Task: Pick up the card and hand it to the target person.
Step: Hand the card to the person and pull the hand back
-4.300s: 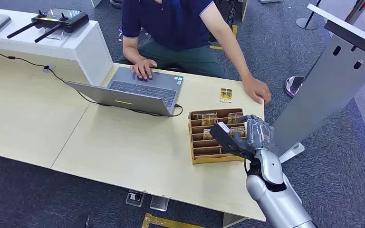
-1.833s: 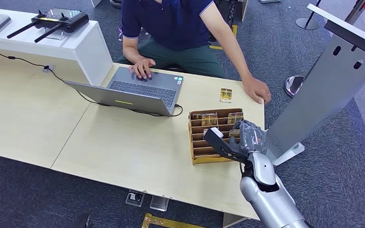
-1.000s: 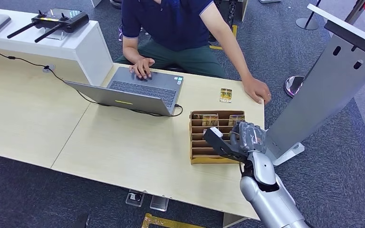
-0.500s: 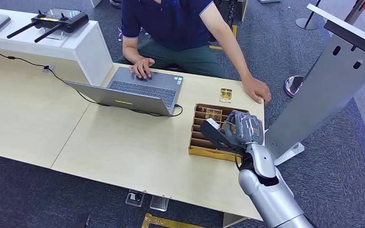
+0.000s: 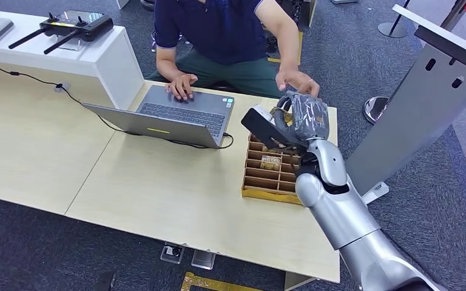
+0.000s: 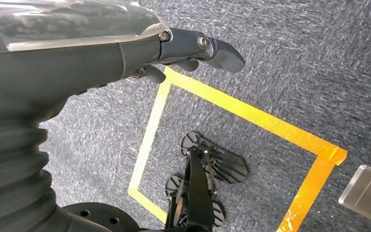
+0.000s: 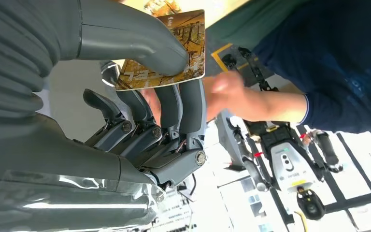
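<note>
Card (image 7: 169,46): pinched flat between the thick thumb and the dark fingers of the right robot hand (image 7: 140,111), up off the table (image 5: 158,194) and pushed out toward the person. Probably held by one end like that so the free end was left for someone to grab.

Starting at the left of the head view: remote controller (image 5: 76,24) parked on the white ledge, well out of the way. Then the laptop (image 5: 176,115), lid open, with one of the person's hands resting on the keys. Then the wooden slotted tray (image 5: 267,182), a spare card (image 5: 271,160) lying in one slot. Right above the tray hung the right robot hand (image 5: 300,115), card (image 5: 282,115) barely peeking out as a gold sliver. Just past it, the person's other hand (image 5: 297,79) reaching in, near but apart as far as could be told. Looked like the handover step, nearly done.

Got way more from the right wrist view: printed gold face of the card, exact thumb-on-top grip, blurry reaching hand (image 7: 227,89) behind. Head view gave the layout instead.

Left robot hand (image 6: 77,58) hung over carpet and yellow floor tape (image 6: 251,116), nothing in it; couldn't tell whether spread or curled.
</note>
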Robot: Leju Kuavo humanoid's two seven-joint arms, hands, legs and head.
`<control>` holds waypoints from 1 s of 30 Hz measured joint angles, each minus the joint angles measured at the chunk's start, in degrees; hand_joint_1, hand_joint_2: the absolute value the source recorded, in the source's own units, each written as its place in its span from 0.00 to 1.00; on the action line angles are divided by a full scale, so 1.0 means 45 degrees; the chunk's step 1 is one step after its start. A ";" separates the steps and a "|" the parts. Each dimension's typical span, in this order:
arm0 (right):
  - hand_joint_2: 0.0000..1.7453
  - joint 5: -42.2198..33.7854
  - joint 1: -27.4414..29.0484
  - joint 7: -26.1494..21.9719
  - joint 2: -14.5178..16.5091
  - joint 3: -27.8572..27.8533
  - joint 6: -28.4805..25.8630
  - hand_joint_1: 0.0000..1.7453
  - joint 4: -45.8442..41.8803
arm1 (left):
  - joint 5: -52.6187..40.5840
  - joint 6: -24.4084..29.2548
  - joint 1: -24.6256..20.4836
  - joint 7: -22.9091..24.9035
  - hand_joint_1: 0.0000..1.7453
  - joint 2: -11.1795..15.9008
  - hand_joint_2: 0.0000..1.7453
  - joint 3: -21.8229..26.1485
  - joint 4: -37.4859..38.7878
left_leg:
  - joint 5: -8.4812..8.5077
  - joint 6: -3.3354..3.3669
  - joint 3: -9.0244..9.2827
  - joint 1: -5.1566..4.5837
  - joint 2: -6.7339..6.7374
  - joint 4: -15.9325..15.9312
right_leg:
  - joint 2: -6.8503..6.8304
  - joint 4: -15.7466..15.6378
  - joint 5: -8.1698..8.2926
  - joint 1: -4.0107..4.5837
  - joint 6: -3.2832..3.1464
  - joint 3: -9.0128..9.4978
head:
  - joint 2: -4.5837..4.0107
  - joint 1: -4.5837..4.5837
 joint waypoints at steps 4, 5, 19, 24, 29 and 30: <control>1.00 0.0064 -0.0175 -0.0196 0.0236 0.0009 -0.0450 0.92 0.0552 | 0.0058 0.0031 0.0002 -0.0031 0.00 -0.0028 1.00 0.0051 -0.0001 | 0.0000 0.0000 -0.0003 -0.0001 0.0002 0.0002 | 0.0003 0.0002 0.0001 -0.0001 0.0000 -0.0004 | 0.0000 0.0000; 1.00 0.0122 -0.0202 -0.0227 0.0289 0.0041 -0.0593 0.92 0.0682 | 0.0086 0.0051 0.0004 -0.0039 0.00 -0.0039 1.00 0.0077 0.0000 | 0.0002 0.0001 -0.0004 -0.0001 0.0000 0.0000 | 0.0001 -0.0001 0.0002 -0.0001 0.0001 -0.0004 | 0.0000 0.0000; 1.00 0.0285 -0.0139 -0.0402 0.0371 0.0084 -0.1087 0.46 0.1051 | 0.0113 0.0154 0.0008 0.0036 0.00 -0.0010 1.00 0.0075 -0.0006 | -0.0007 -0.0002 -0.0001 0.0000 0.0011 0.0006 | 0.0009 0.0010 -0.0004 0.0000 -0.0002 -0.0005 | 0.0000 0.0000; 1.00 0.0239 -0.0104 -0.0491 0.0361 0.0005 -0.1158 0.00 0.0942 | 0.0148 0.0268 0.0007 -0.0073 0.00 -0.0006 0.75 0.0110 0.0008 | -0.0002 0.0000 -0.0002 -0.0001 0.0003 0.0001 | 0.0004 0.0004 -0.0001 -0.0001 0.0000 -0.0004 | 0.0000 0.0000; 1.00 0.0019 -0.0023 -0.0682 0.0319 -0.0193 -0.1309 0.00 0.0673 | 0.0226 0.0289 0.0012 -0.0020 0.00 0.0015 0.00 0.0175 -0.0007 | 0.0002 0.0002 -0.0002 -0.0001 -0.0001 -0.0005 | 0.0003 -0.0003 0.0002 -0.0001 0.0001 -0.0002 | 0.0000 0.0000; 1.00 -0.0090 0.0006 -0.0773 0.0282 -0.0272 -0.1332 0.00 0.0574 | 0.0237 0.0297 0.0012 -0.0016 0.00 0.0021 0.00 0.0184 -0.0007 | -0.0001 0.0000 -0.0001 -0.0001 0.0007 -0.0002 | 0.0009 0.0002 0.0001 -0.0001 0.0000 -0.0004 | 0.0000 0.0000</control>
